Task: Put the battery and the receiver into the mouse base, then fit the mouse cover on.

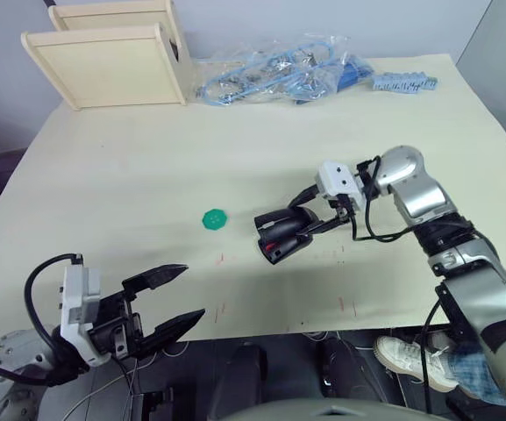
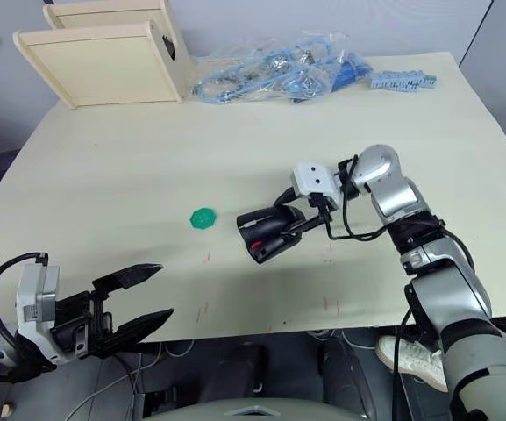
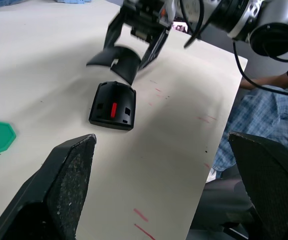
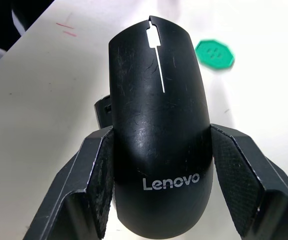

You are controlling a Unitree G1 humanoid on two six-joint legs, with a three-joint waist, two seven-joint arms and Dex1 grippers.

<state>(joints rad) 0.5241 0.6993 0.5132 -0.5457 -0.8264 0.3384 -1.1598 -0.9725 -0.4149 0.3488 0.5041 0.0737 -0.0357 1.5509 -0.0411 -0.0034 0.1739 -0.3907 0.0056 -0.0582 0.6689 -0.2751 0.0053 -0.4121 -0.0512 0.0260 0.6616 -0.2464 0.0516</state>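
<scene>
1. So, from the head views: the right gripper (image 1: 298,219) is gripping the mouse cover (image 1: 281,219) just above the mouse base (image 1: 279,246), mid-surface, near a green disc (image 1: 214,219). The left gripper (image 1: 172,301) is hanging off the near edge, jaws spread, empty.
2. From the left wrist view: the base is lying flat, red part showing, the cover hovering tilted over its far end, not seated.
3. From the right wrist view: the jaws are pinching the cover's sides. I'm not spotting the battery or receiver loose, so probably they're already in and only fitting the cover is left.
</scene>
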